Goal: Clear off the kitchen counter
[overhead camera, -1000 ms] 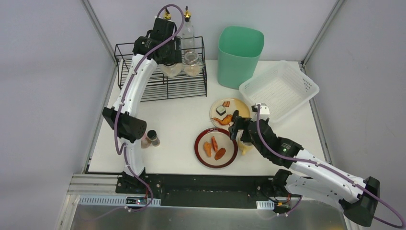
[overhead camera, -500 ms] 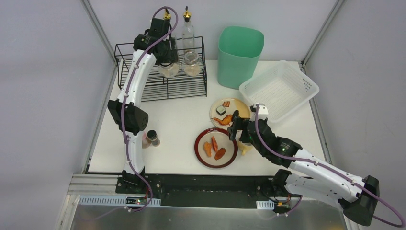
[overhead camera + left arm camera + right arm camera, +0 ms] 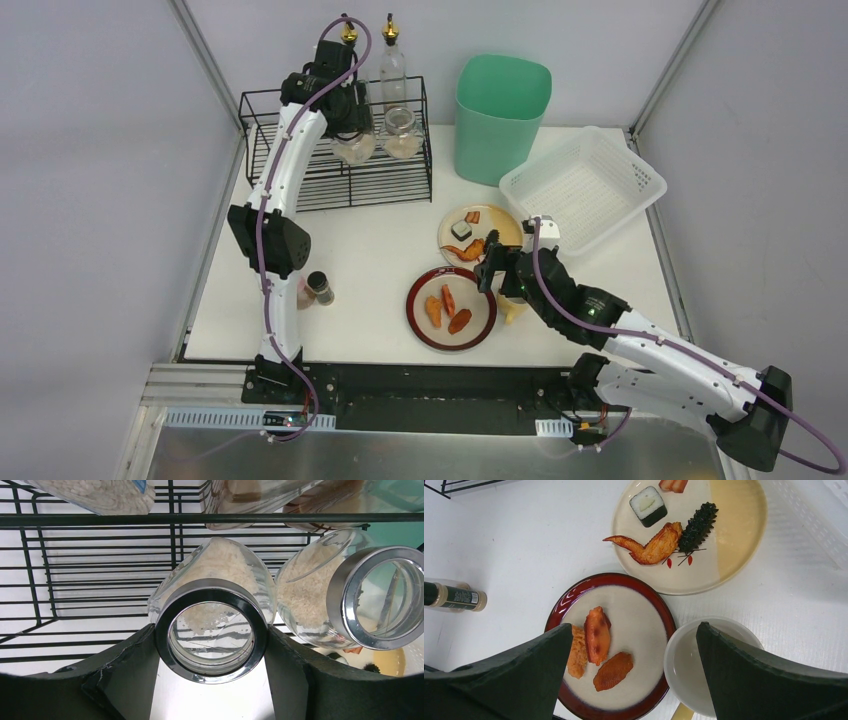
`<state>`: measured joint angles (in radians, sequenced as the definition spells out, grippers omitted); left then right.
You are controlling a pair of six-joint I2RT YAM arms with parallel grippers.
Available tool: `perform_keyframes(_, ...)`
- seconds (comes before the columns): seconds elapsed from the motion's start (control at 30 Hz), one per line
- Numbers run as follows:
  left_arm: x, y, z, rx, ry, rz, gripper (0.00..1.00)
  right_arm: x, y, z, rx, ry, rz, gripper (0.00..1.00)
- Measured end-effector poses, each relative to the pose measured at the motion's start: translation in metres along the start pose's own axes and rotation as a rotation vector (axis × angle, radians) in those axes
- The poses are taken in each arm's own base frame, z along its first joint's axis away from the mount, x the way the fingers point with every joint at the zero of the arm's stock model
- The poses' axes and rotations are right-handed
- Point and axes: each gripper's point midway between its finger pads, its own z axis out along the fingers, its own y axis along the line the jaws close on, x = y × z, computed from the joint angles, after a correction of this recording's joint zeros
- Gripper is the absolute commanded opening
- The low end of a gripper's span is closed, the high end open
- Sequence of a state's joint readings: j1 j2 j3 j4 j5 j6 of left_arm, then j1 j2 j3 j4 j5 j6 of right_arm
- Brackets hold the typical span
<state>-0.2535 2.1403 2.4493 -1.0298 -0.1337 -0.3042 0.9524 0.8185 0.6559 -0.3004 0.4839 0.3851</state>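
left wrist alone shows rice in the jar [image 3: 220, 570] the left tool [image 3: 210, 632] clamps.

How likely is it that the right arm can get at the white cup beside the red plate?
Probably yes. The right tool hangs open above the cup, with one finger over it, and nothing lies between them. The red plate sits close beside the cup, though, so a grab might nudge it.

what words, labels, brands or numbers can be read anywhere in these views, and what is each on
nothing legible in any view.
small glass spice bottle with a dark label: print too small to read.
clear container of white grains at the top edge of the left wrist view: blue patch, no letters legible.
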Motion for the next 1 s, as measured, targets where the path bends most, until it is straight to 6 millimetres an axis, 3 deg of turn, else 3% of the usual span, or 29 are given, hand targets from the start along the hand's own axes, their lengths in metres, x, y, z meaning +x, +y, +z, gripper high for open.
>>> perform_keyframes(0.13,0.000,0.000,0.000,0.001,0.000,0.000,0.48,0.000,0.000,0.000,-0.002,0.000,0.001,0.99)
perform_keyframes(0.47,-0.001,-0.001,0.000,0.001,-0.004,-0.003,0.82,0.000,0.001,0.000,-0.003,0.000,0.001,0.99)
perform_keyframes(0.67,-0.010,-0.003,-0.002,0.011,-0.032,-0.009,0.90,0.000,0.001,0.000,-0.003,0.000,0.001,0.99)
perform_keyframes(1.0,-0.014,-0.005,-0.004,0.019,-0.047,-0.012,0.93,0.000,0.001,0.000,-0.003,0.000,0.001,0.99)
